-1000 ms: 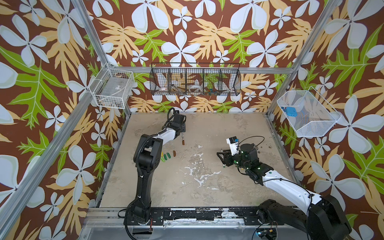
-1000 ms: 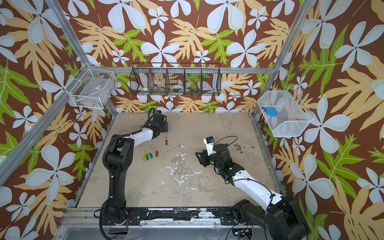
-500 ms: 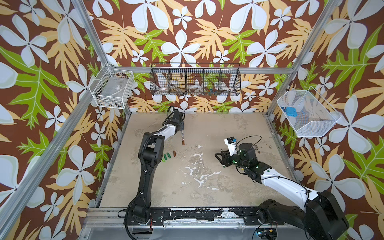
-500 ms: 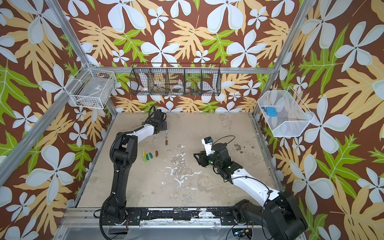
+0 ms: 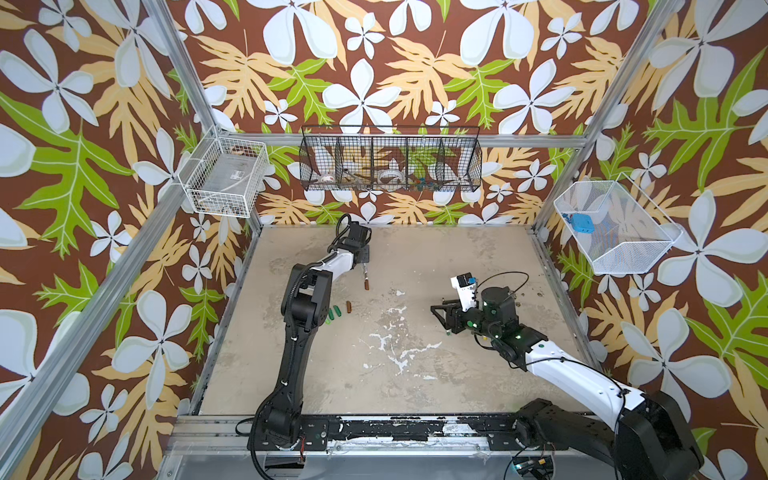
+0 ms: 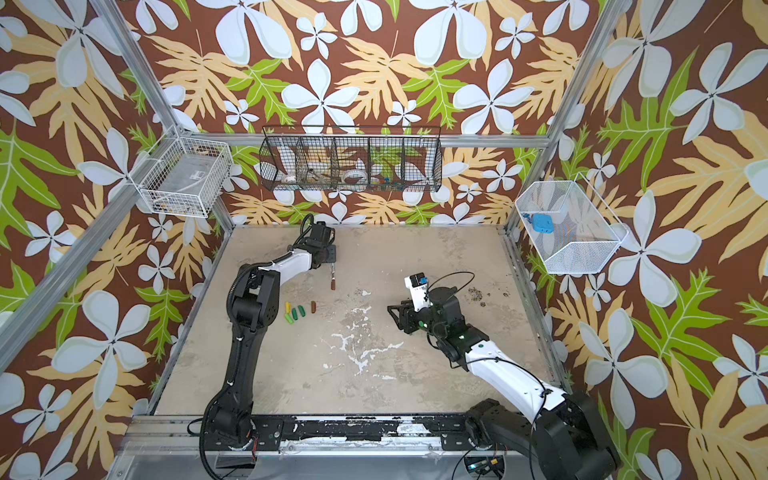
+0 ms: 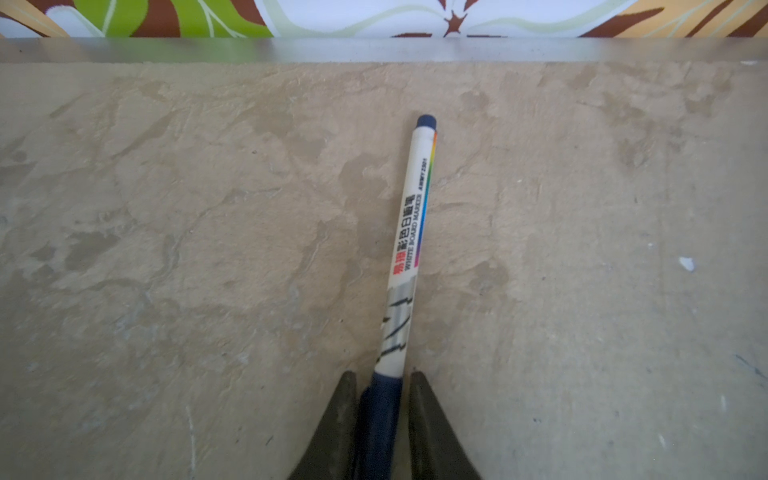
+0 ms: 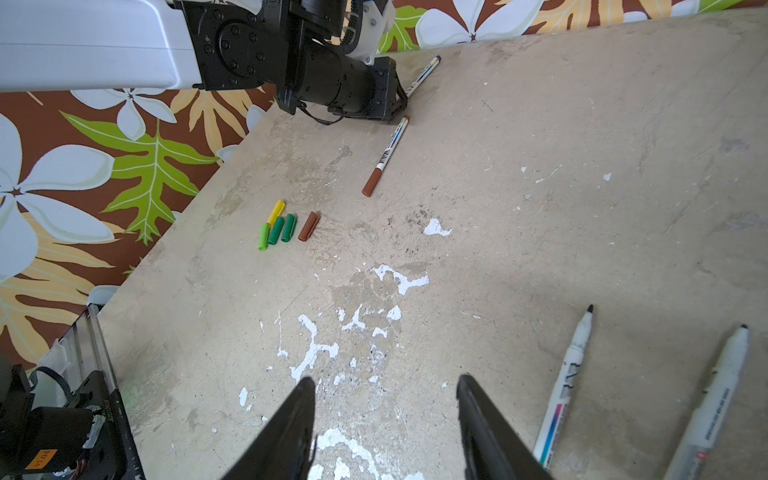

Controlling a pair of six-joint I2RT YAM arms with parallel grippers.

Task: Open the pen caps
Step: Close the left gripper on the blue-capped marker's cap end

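Note:
A white marker [image 7: 409, 232] lies on the table near the back rail, and my left gripper [image 7: 382, 376] is closing around its dark blue pen cap [image 7: 380, 411]; a sliver of table shows beside one finger. In both top views that gripper [image 5: 362, 255] [image 6: 330, 255] sits low at the back left. Just in front lies a marker with a brown cap [image 5: 366, 279] [image 8: 386, 156]. Several loose pen caps [image 8: 286, 226] [image 6: 297, 311], yellow, green and brown, lie together on the left. My right gripper [image 8: 384, 380] [image 5: 440, 313] hovers open and empty at the middle right.
Two uncapped markers [image 8: 565, 382] [image 8: 715, 407] lie beside my right gripper. On the walls hang a black wire basket [image 5: 390, 160], a white one [image 5: 226, 178] at the left and a white mesh one [image 5: 615, 228] at the right. A metal rail [image 7: 374, 50] bounds the table's back edge.
The left jaws have closed in around the blue cap and the left arm's elbow has shifted. The right arm has barely moved and stays open.

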